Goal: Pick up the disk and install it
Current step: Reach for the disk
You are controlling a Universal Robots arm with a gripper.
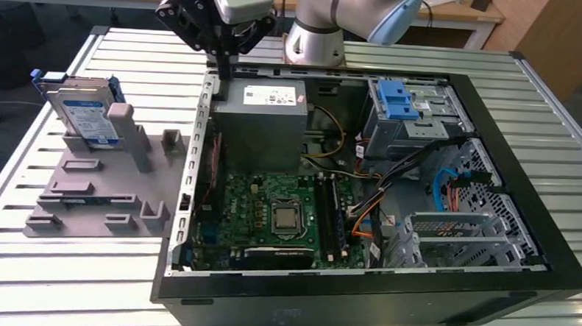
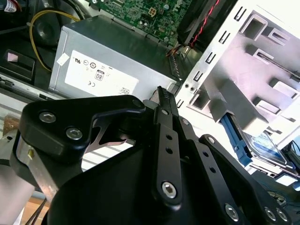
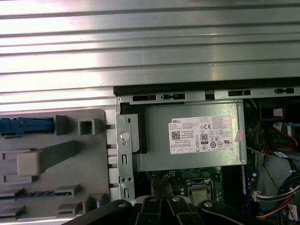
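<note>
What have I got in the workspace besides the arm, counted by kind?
Disk: 1
Grey holder fixture: 1
Open computer case: 1
Total: 3

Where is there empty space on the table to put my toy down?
On the table, the slats between the grey holder and the near edge, at the exterior view's left, are bare. So is the strip beyond the computer case, beside the arm's base. Inside the case it is crowded with cables and the motherboard.
</note>
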